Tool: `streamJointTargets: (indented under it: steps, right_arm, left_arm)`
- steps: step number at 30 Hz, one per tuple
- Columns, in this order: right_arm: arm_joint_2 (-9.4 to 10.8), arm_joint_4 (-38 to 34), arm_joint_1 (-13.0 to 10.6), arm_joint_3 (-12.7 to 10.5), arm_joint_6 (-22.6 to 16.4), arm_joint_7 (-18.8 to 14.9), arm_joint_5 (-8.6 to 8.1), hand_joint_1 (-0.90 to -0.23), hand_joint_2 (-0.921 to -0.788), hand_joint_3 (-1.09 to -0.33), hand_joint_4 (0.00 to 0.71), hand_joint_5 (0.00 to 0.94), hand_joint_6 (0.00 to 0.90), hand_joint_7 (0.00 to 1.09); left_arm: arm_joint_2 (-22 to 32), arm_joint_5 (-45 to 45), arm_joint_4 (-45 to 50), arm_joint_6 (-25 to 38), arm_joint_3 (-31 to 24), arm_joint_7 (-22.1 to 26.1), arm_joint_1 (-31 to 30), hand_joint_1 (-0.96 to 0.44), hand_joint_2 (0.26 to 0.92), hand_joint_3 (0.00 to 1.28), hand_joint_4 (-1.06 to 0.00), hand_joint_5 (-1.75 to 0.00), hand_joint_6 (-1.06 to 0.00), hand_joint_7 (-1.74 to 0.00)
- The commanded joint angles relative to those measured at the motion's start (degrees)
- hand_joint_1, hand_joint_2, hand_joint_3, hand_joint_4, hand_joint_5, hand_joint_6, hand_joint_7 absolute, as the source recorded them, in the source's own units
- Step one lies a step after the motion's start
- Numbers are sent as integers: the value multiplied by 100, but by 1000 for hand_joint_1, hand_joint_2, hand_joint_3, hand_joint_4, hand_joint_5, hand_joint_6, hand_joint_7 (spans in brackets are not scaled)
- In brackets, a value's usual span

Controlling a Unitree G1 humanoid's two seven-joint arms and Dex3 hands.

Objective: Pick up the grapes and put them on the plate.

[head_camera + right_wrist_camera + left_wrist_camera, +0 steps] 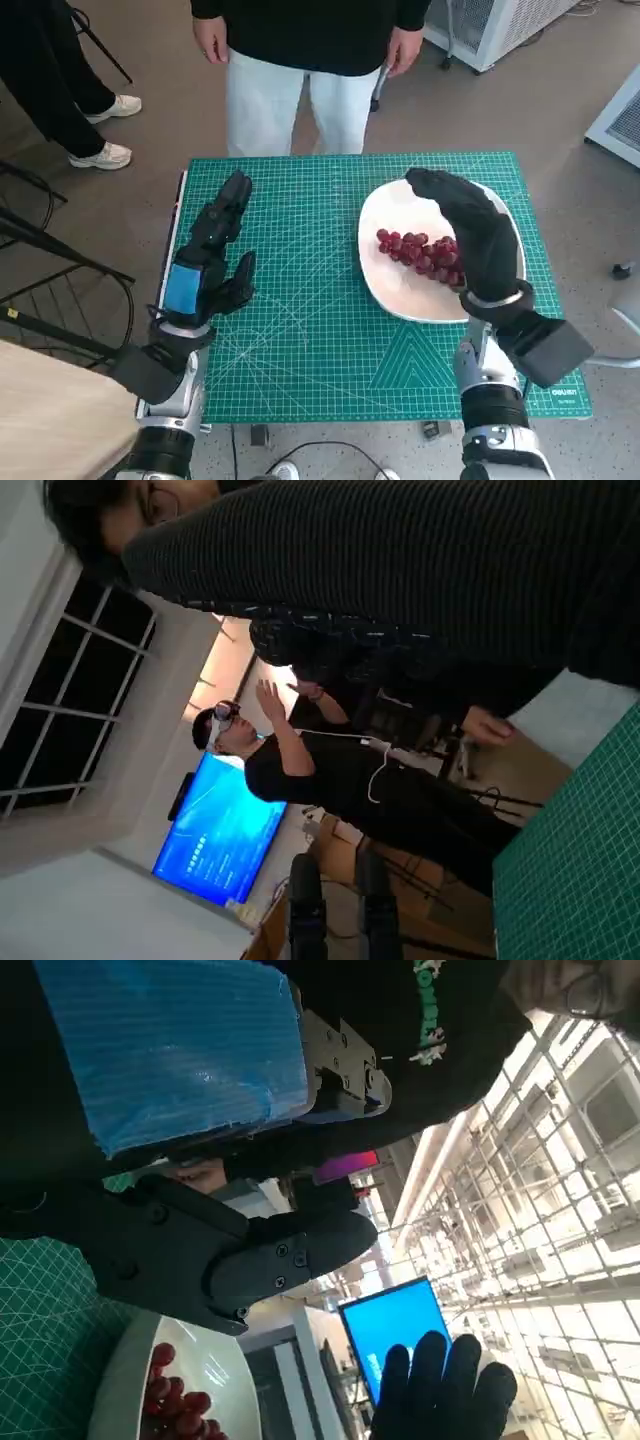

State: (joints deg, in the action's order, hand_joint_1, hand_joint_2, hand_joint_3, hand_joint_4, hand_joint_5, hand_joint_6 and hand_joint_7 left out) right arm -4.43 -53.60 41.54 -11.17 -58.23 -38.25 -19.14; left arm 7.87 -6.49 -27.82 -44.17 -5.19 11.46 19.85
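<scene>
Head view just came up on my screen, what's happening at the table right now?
The bunch of dark red grapes lies on the white oval plate, on the green cutting mat. The gloved right hand hovers over the grapes and plate, fingers extended, apparently holding nothing. The blue-taped left hand is open over the mat's left side. A person in white trousers stands beyond the table.

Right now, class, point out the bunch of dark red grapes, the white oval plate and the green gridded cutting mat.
bunch of dark red grapes [415, 250], head view, middle of the cluster.
white oval plate [400, 290], head view, bare near side.
green gridded cutting mat [310, 300], head view, bare centre.
</scene>
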Motion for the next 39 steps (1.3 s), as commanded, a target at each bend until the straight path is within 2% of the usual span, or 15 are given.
streamJointTargets:
  steps: [1,20,39]
  right_arm:
    - [-50,-82,-15,-19,38,-90,-21,-594,-921,-640,217,7,26,345]
    - [-76,-91,22,-34,45,-103,-35,-591,-921,-641,216,4,25,343]
    - [-128,-89,19,-36,-35,-28,32,-581,-921,-645,218,3,23,348]
  left_arm:
    - [20,87,4,28,-3,-14,-48,-628,921,594,-212,0,-283,-22]
    - [22,171,20,98,17,-21,-21,-626,921,593,-210,0,-280,-19]
    - [23,246,1,160,49,-5,72,-626,921,597,-207,0,-277,-17]
